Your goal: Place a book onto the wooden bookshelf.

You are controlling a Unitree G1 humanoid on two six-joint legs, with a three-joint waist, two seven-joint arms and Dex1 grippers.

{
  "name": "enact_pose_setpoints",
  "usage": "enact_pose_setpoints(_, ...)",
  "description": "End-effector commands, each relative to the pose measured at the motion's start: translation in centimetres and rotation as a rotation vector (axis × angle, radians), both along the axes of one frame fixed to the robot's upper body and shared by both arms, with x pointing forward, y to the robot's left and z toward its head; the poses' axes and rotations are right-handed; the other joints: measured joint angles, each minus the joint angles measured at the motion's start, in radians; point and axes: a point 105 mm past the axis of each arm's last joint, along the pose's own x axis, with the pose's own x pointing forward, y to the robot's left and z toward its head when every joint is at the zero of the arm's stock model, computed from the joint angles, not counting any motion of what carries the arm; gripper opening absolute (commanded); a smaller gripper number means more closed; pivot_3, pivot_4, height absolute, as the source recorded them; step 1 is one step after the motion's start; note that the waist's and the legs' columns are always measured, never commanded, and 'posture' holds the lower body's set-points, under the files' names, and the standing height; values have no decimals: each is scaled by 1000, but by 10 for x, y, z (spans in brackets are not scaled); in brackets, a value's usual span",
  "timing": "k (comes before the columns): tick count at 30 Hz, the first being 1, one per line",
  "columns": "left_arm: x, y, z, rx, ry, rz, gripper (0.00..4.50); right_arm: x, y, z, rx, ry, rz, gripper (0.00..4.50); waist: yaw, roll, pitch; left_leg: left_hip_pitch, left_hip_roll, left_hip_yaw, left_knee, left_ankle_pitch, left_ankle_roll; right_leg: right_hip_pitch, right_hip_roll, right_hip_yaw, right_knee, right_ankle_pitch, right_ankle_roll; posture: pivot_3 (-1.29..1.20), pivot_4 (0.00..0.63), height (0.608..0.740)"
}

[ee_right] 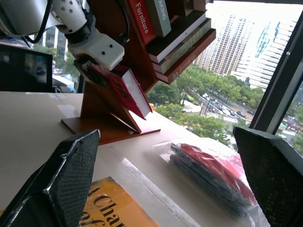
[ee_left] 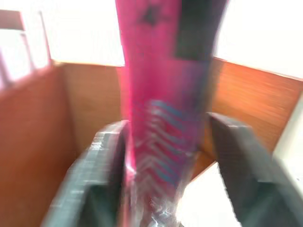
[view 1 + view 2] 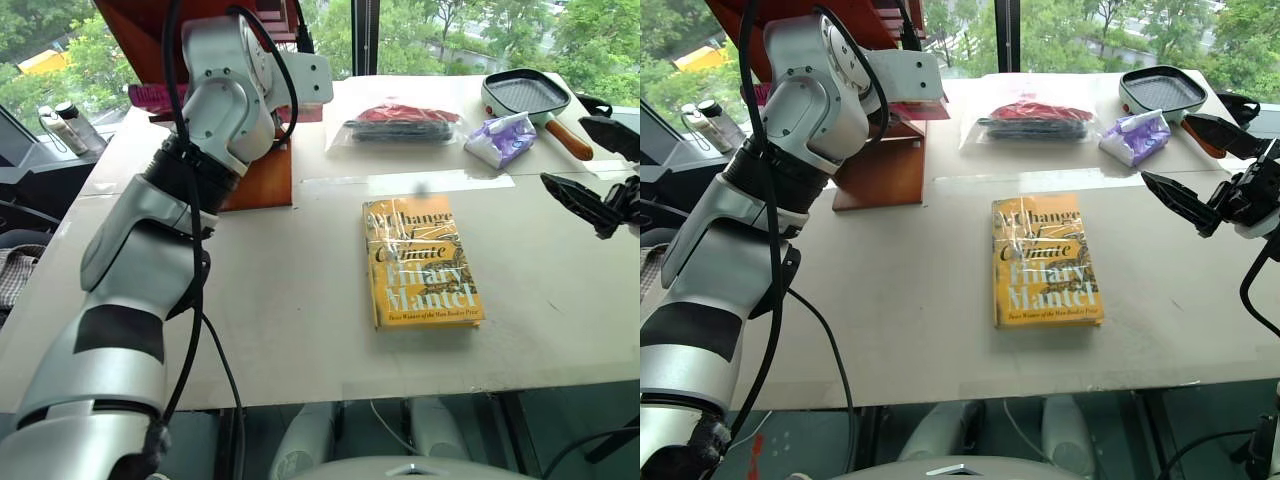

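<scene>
On wooden bookshelf (image 1: 109,101) | book (image 1: 120,90) leaning, long axis slanted | left fingers (image 2: 106,156) spread

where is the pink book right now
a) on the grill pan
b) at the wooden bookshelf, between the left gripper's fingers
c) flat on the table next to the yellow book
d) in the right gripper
b: the pink book leans in the wooden bookshelf, between the left gripper's fingers.

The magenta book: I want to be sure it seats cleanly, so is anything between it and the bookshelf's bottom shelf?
Nothing visible blocks it. The book already leans in the lowest bay of the wooden bookshelf, between the left gripper fingers; the other shelved books sit higher up.
</scene>
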Motion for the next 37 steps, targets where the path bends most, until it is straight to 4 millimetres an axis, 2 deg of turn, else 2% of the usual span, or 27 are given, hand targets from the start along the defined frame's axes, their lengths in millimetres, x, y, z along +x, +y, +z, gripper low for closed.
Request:
enact_pose_setpoints(1,-12,14,34,-45,-113,12,4344,-7,-2,17,-3,-63,-11,4500,-1,0,0,-3,0,0,0,0,0,-3,-1,0,0,0,0,0,150,740)
enact_pose_setpoints(3,-22,22,46,-52,-142,-16,4344,-6,-1,17,-1,-60,-9,4500,-3,0,0,-13,-1,1,3,0,0,-13,-2,0,0,0,0,0,150,740)
enact_pose_setpoints(5,-34,26,52,-80,-142,-37,4344,-6,-1,17,-2,-58,-9,4500,-2,0,1,-16,-1,1,4,0,0,-16,-2,-1,-1,0,0,0,150,740)
enact_pose_setpoints(7,-50,19,51,-180,-95,-117,4344,-7,-1,17,-1,-57,-7,4500,1,-1,1,-16,-1,1,3,0,0,-16,-3,-1,-1,0,0,0,150,740)
enact_pose_setpoints(9,-76,16,47,-264,-22,-223,4344,-8,-2,17,-3,-53,-8,4500,2,-1,1,-16,-1,1,3,0,0,-15,-3,-1,-1,0,0,0,150,740)
enact_pose_setpoints(11,-106,27,44,-342,17,-296,4344,-9,-4,16,-6,-41,-17,4500,1,-1,1,-16,0,0,3,0,0,-15,-3,-2,-1,0,0,0,150,740)
enact_pose_setpoints(14,-137,32,46,-597,48,-353,4344,-11,-8,14,-8,-17,-28,4500,-2,-2,2,-15,1,0,3,0,0,-15,-2,-2,2,0,0,0,150,740)
enact_pose_setpoints(17,-167,12,33,-826,128,-533,4344,-11,-10,11,-15,7,-41,4500,4,-2,2,-13,1,0,8,0,0,-11,-2,-3,5,0,0,0,150,740)
enact_pose_setpoints(18,-173,9,18,-873,174,-554,4344,-12,-10,9,-18,19,-45,4500,6,-1,2,-12,1,0,10,-1,1,-7,-2,-6,4,0,0,0,150,740)
enact_pose_setpoints(20,-173,4,-15,-1006,236,-535,4344,-12,-11,0,-56,65,-68,4500,7,-1,1,-7,1,0,10,-1,1,-2,-2,-4,4,0,0,0,150,740)
enact_pose_setpoints(23,-167,-3,-61,-1202,289,-456,4344,-10,-19,-27,-133,222,-135,4500,9,-4,2,4,1,1,8,-3,5,9,-1,-6,2,0,0,0,150,740)
enact_pose_setpoints(24,-166,-3,-68,-1256,260,-469,4344,-10,-23,-35,-159,255,-157,4500,9,-6,4,4,2,0,9,-3,5,9,-1,-7,2,0,0,0,150,740)
enact_pose_setpoints(26,-152,13,-92,-1462,249,-327,4344,-14,-31,-50,-184,328,-204,4500,9,-8,3,4,2,-1,10,-3,5,9,-1,-6,2,0,0,0,150,740)
enact_pose_setpoints(28,-151,23,-118,-1455,209,-259,4344,-21,-39,-61,-206,371,-246,4500,6,-8,3,5,2,-1,9,-2,2,9,-2,-5,2,0,0,0,150,740)
enact_pose_setpoints(31,-160,48,-152,-1417,175,-162,4344,-39,-54,-73,-237,430,-290,4500,9,-7,3,6,2,0,6,-1,1,8,-2,-2,0,0,0,0,150,740)
enact_pose_setpoints(34,-169,67,-173,-1380,168,-109,4344,-55,-67,-85,-258,470,-326,4500,25,-7,3,5,2,0,6,-4,5,9,-3,-2,-2,0,0,0,150,740)
enact_pose_setpoints(37,-176,72,-185,-1344,191,-109,4344,-63,-70,-90,-277,480,-330,4500,34,-7,3,6,2,1,6,-5,6,9,-3,-3,-3,0,-1,0,150,740)
